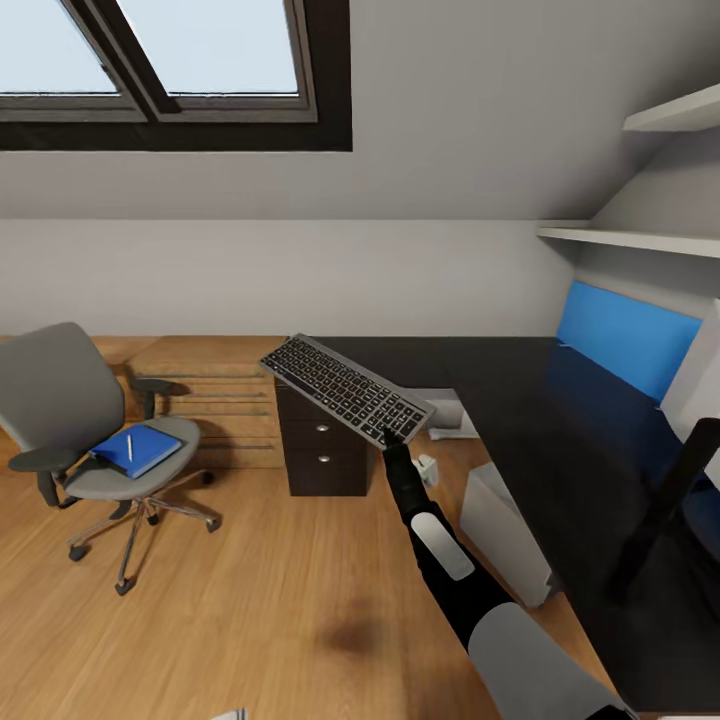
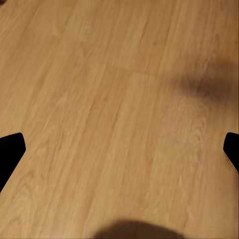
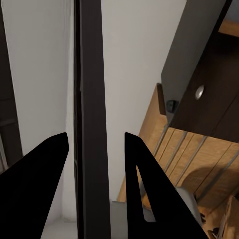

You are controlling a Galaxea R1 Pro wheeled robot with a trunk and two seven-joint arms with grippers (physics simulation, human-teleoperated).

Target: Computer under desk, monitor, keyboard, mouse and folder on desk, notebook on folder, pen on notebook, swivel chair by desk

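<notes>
My right gripper [image 1: 389, 434] is shut on the near end of the grey keyboard [image 1: 343, 386], held tilted in the air in front of the dark desk [image 1: 520, 420]. The right wrist view has the keyboard [image 3: 90, 124] edge-on between the two black fingers [image 3: 42, 189]. A blue divider panel [image 1: 627, 346] stands on the desk at the right. The grey swivel chair [image 1: 60, 400] stands at the left with a flat blue folder [image 1: 140, 452] and a white pen [image 1: 129, 447] on its seat; I cannot tell a notebook apart. My left gripper [image 2: 119, 149] is open over bare floor.
A dark drawer unit [image 1: 322, 445] stands under the desk's left end. A pale grey computer case [image 1: 503, 530] sits on the floor by the desk, and a small white object [image 1: 428, 468] lies near it. Shelves [image 1: 640, 238] hang at the upper right. Wooden floor [image 1: 250, 600] spreads between chair and desk.
</notes>
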